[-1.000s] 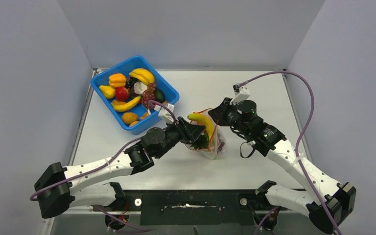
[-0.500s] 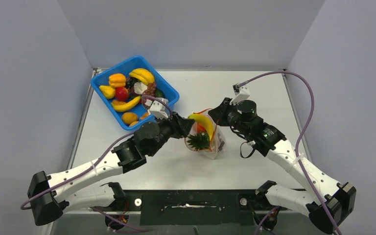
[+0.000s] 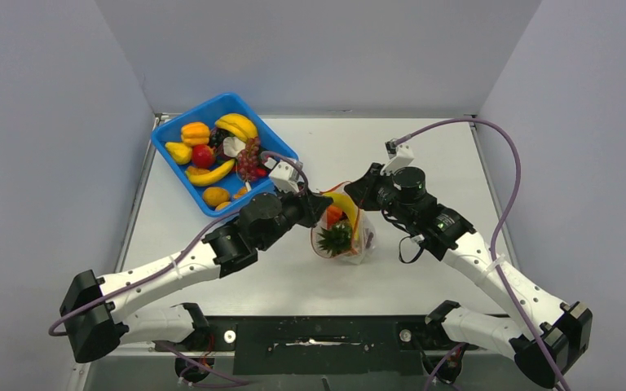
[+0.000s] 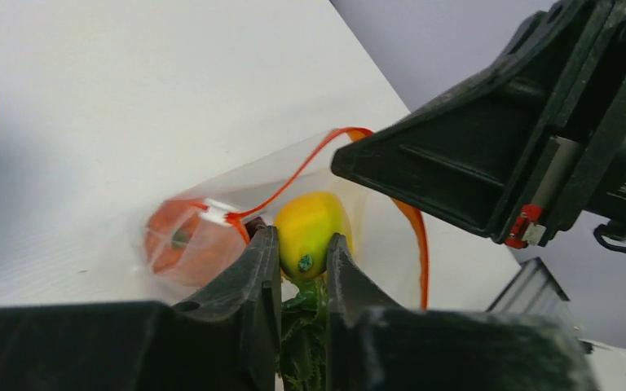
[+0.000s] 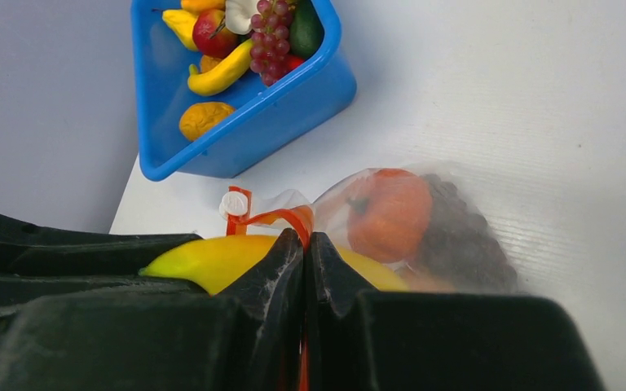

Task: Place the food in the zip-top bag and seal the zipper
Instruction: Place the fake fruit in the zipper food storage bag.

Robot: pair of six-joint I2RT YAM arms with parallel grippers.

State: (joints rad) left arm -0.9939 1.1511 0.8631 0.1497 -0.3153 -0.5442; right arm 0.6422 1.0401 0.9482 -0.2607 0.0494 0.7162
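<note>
The clear zip-top bag (image 3: pixel 360 247) stands mid-table with a pineapple (image 3: pixel 335 238), an orange fruit (image 5: pixel 387 212) and dark grapes (image 5: pixel 465 244) inside. A yellow banana (image 3: pixel 346 205) pokes out of its mouth. My left gripper (image 3: pixel 319 205) is shut on the banana's end (image 4: pixel 306 232), just over the pineapple's green leaves (image 4: pixel 301 326). My right gripper (image 5: pixel 303 244) is shut on the red-orange zipper (image 4: pixel 306 167) at the mouth's right side, and the mouth is held open. More food lies in the blue bin (image 3: pixel 181 175).
The blue bin (image 5: pixel 293 102) sits at the back left, close behind my left arm, with bananas, grapes, peppers and a tomato in it. Grey walls stand on three sides. The right gripper's black body (image 4: pixel 489 155) is right beside the left fingers.
My left gripper drew back left and opened, then came in again and closed on the banana's end. The banana sits lower in the bag. The right gripper kept its grip.
</note>
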